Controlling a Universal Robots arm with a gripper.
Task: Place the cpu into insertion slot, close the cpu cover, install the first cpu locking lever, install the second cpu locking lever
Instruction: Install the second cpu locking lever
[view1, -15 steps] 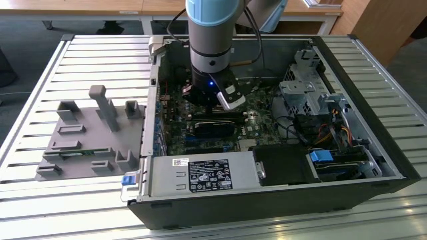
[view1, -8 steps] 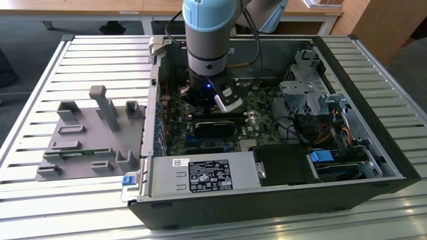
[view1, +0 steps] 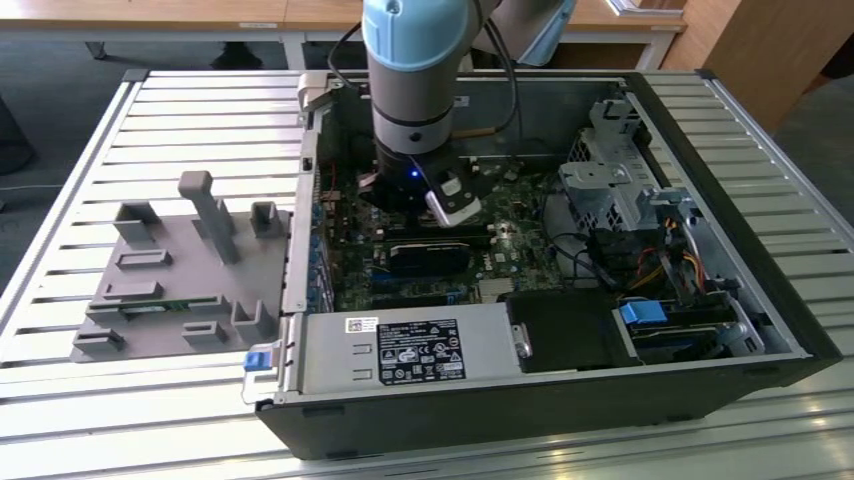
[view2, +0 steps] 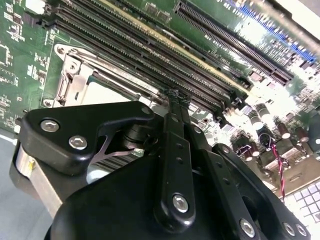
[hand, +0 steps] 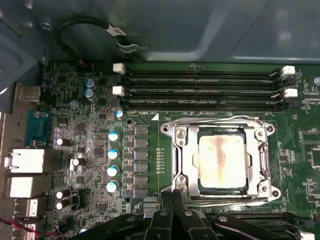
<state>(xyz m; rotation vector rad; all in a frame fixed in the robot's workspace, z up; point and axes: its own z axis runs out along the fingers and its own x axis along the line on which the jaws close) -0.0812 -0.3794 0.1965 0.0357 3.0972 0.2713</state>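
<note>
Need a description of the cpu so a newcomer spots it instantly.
Start at the open computer case and look at the green motherboard inside it. Below the four long black memory slots sits a silver metal cpu cover with a square window. The cpu is the flat square chip showing through that window, with a pale, smudged metal top, unlike the small round capacitors beside the frame.

Gripper shut, tips by cpu cover edge.
</note>
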